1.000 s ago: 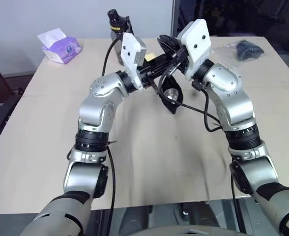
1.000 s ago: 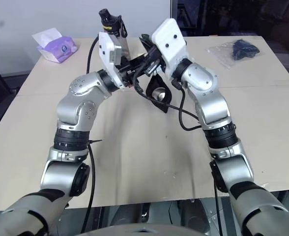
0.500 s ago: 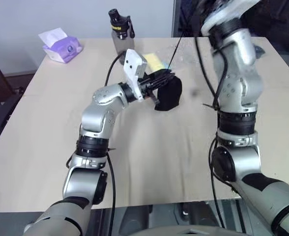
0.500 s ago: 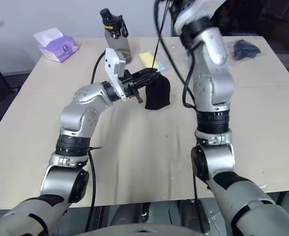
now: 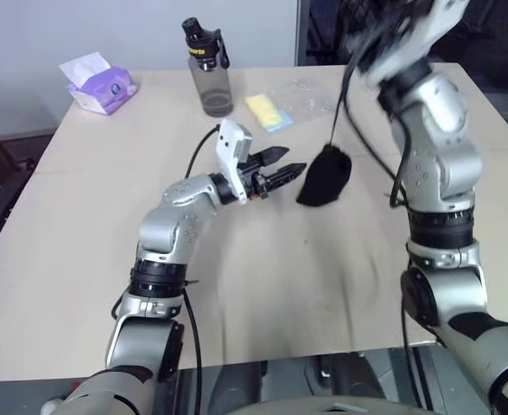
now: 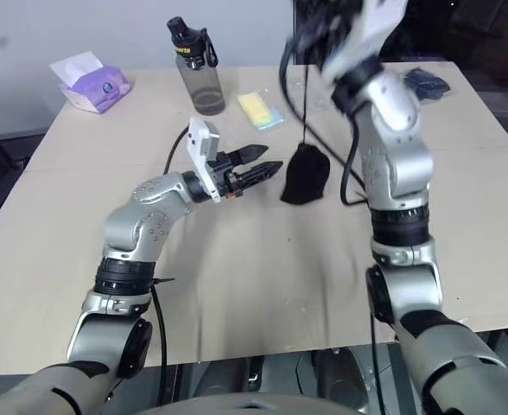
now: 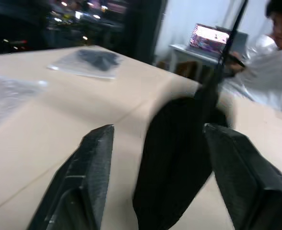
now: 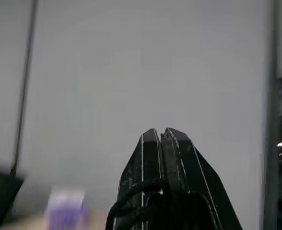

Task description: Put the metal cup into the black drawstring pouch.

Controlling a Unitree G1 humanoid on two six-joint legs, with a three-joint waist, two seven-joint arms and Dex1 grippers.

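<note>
On the near half of the surface [image 5: 263, 294]: bare wood.

Mid-surface, left of centre: left claw [image 5: 282, 164], pointing rightward a little above the table, fingers spread apart and holding nothing. Its tips stand just beside the black drawstring pouch [image 5: 325, 175], not touching it. The left wrist view confirms both fingers [image 7: 95, 158] apart, the pouch between and beyond them.

Mid-surface, centre-right: black drawstring pouch, hanging bunched from its thin cord [image 5: 334, 121], its bottom at or near the surface; whether it rests there cannot be told. Mouth drawn narrow at the top.

Metal cup: not visible as a separate item. Judged to be inside the pouch, given the rounded bulge, but the contents cannot be confirmed.

Above, right: right claw [image 8: 161, 143], raised high, fingers pressed together on the cord, loops of which bunch at their base.

Far surface: grey bottle with black cap [image 5: 208, 71], yellow sponge [image 5: 265, 110] beside a clear plastic wrapper [image 5: 301, 93], purple tissue pack [image 5: 101, 80] at far left, a dark item in a clear bag [image 6: 427, 82] at far right.

Risks, as judged:
- The cord may slip through the pinched fingers, dropping the pouch.
- A swinging pouch could tip sideways; if the mouth is not fully cinched, the cup could roll out.
- The open left claw, so close, could knock the pouch if it advances.
</note>
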